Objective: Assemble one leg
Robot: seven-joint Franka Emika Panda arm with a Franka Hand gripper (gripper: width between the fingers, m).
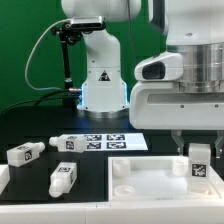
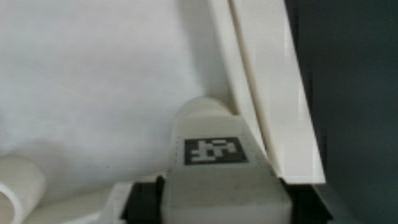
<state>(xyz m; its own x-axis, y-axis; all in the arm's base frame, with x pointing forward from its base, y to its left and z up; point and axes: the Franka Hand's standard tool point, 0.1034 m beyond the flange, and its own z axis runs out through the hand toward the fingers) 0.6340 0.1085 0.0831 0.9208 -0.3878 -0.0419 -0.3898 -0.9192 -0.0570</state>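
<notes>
My gripper (image 1: pixel 200 158) is shut on a white leg (image 1: pixel 200 163) with a black-and-white tag and holds it upright over the right part of the large flat white square piece (image 1: pixel 140 175). In the wrist view the leg (image 2: pixel 217 150) sits between the black fingers (image 2: pixel 150 198), its narrow end pointing at the white piece (image 2: pixel 89 90) close beside the raised rim (image 2: pixel 267 90). Three more legs lie on the black table: one at the far left (image 1: pixel 24 152), one near the middle (image 1: pixel 68 142), one at the front (image 1: pixel 63 179).
The marker board (image 1: pixel 105 141) lies behind the white piece, in front of the robot base (image 1: pixel 100 80). A rounded white corner feature (image 2: pixel 18 185) of the piece shows in the wrist view. Dark table (image 2: pixel 356 100) lies beyond the rim.
</notes>
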